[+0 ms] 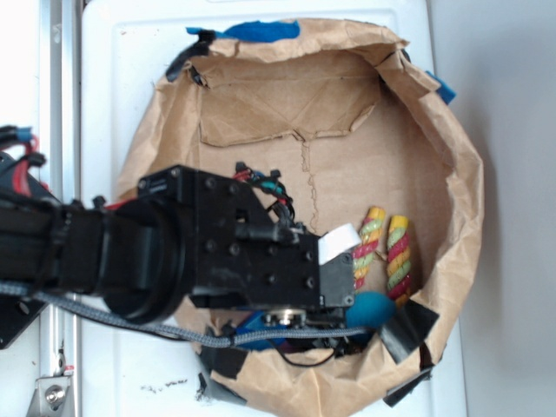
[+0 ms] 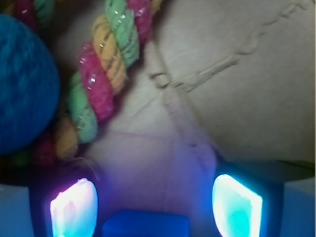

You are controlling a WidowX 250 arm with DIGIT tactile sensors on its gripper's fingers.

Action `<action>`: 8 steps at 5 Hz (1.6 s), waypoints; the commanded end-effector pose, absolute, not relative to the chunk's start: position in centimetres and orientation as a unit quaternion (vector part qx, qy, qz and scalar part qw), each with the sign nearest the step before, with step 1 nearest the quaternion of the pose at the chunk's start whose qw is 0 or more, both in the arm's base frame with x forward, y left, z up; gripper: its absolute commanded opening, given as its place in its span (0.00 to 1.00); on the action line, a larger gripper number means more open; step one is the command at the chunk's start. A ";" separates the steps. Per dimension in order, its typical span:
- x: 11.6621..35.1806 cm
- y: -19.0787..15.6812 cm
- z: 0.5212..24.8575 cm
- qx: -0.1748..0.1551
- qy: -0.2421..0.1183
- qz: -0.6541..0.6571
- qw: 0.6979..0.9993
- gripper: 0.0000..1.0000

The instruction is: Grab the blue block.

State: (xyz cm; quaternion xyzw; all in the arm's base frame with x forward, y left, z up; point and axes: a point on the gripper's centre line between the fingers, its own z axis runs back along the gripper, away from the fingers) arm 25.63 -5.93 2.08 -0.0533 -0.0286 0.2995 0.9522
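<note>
The claw is spread wide, its fingers either side of the blue block, which sits beside the rope toy. Best to settle squarely before squeezing, clear of the teal ball.

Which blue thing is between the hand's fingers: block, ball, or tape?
The blue block: flat-faced, straight-edged, low between the two glowing fingers. The rounded teal ball sits off to one side by the rope toy; the tape is on the bag rim.
</note>
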 end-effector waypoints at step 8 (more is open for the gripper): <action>21.4 -8.6 5.7 -0.114 -0.013 0.233 0.966 1.00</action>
